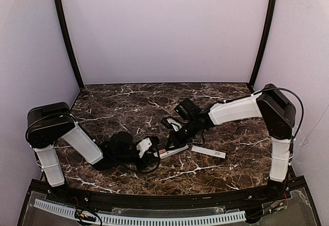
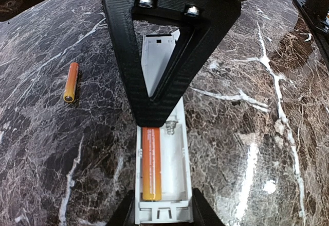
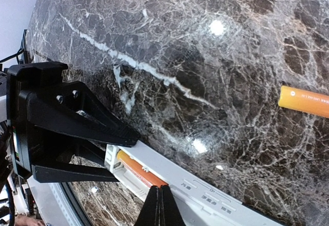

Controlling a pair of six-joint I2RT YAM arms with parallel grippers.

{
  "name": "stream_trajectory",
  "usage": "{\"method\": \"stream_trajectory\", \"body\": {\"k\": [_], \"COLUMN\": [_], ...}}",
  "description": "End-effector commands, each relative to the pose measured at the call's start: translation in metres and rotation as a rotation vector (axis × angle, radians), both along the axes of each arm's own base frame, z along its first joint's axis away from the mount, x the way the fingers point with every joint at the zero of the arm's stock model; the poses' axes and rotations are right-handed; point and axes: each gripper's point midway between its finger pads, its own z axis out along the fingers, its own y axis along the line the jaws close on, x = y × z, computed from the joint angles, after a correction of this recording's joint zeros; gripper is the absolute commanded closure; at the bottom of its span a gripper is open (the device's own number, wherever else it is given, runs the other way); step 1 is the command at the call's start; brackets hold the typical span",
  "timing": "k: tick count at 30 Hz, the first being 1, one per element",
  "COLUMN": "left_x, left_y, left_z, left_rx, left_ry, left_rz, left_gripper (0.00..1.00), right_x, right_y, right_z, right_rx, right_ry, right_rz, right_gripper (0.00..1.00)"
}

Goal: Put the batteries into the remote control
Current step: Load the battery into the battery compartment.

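One battery (image 2: 151,163) lies inside the remote control (image 2: 177,170), which the left tool (image 2: 163,216) clamps, with the right tool (image 3: 159,208) closed empty at that battery's far end and the second battery (image 2: 71,82) on the desk (image 2: 257,133) beside them.

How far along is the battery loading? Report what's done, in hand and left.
Done: one battery sits in the remote control recess. In hand: the left gripper clamps the remote's end, while the right gripper, fingers together, holds its tip at that battery's end. Left: the second battery lies loose on the marble tabletop, and the neighbouring slot is empty, its spring showing.
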Motion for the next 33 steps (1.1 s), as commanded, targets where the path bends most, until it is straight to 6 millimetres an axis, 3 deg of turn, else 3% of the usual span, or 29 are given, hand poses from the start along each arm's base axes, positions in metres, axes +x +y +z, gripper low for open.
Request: {"method": "stream_trajectory", "body": {"k": [1,15,33], "left_x": [-0.005,-0.003,-0.002], "left_y": [-0.004,-0.004,-0.002], "left_z": [-0.008,-0.009,-0.006], "left_rx": [0.029,0.034,0.035], "left_ry": [0.020,0.019,0.014], "left_rz": [-0.015,-0.005,0.007], "left_gripper": [0.76,0.76,0.71], "right_x": [-0.009,-0.012,-0.009], "right_y": [0.010,0.009,-0.001], "right_z": [-0.011,-0.033,-0.037], "right_rx": [-0.028,-0.178,-0.338], "right_ry": [-0.001,-0.087,-0.212], "right_rz": [0.031,0.058,0.072], "right_gripper": [1.00,1.00,0.98]}}
